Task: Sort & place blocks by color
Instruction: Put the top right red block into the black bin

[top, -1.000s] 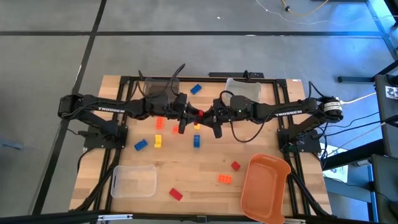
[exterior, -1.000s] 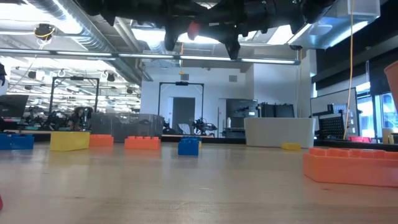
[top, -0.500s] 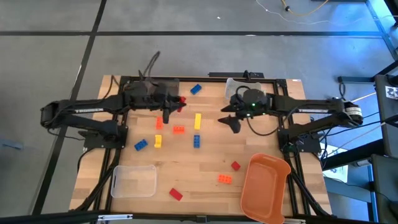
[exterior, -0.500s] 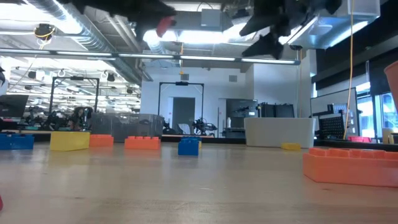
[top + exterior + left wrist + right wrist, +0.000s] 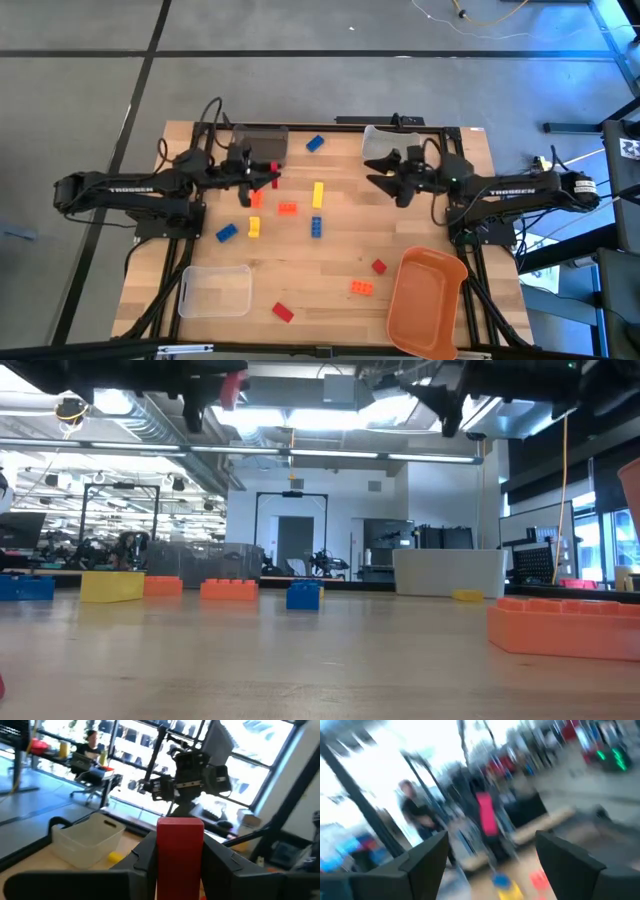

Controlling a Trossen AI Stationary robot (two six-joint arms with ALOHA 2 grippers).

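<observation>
Both arms drew apart: left gripper (image 5: 268,176) pinching red block (image 5: 272,169), right gripper (image 5: 385,172) spread.

1. A red block (image 5: 268,172) is clamped upright in the left gripper (image 5: 262,176), above the desk's far left.
2. Yellow blocks, orange blocks (image 5: 287,208) and blue blocks (image 5: 316,227) lie mid-desk.
3. A blue block (image 5: 315,143) lies at the far edge.
4. Red (image 5: 283,312) and orange (image 5: 361,287) blocks lie nearest.

Left gripper (image 5: 262,177) at table (image 5: 420,230) 10 o'clock, right gripper (image 5: 383,172) at 2 o'clock; blocks (image 5: 317,195) lie between and below them.
</observation>
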